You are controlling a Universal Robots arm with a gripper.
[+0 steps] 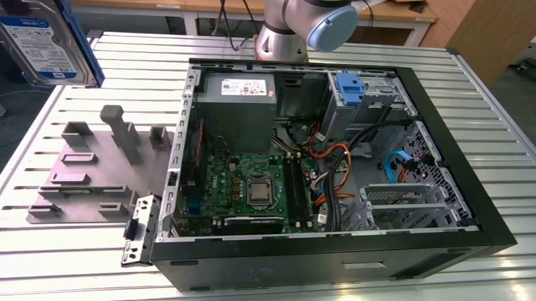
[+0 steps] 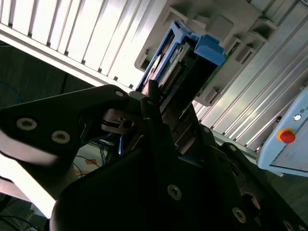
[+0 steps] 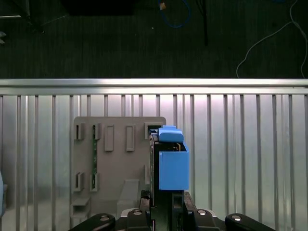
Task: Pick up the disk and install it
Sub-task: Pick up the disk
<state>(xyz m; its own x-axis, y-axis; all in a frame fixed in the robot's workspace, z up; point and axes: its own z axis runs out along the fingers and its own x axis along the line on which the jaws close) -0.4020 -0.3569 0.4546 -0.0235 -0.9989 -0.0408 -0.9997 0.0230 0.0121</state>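
The disk (image 1: 42, 44) is cut off at the exterior view's top-left corner; the pincer (image 3: 166, 204) covers its gripped end in the first wrist view.

I've got the flat rectangular silver metal disk (image 1: 42, 39) up in the air at the exterior view's upper left, tilted, white-and-blue label facing the camera, blue plastic frame along one edge. In both wrist views the disk (image 3: 172, 166) (image 2: 204, 48) shows edge-on, blue frame outermost.

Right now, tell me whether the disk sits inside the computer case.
No, the disk is up at the exterior view's left, outside the computer case.
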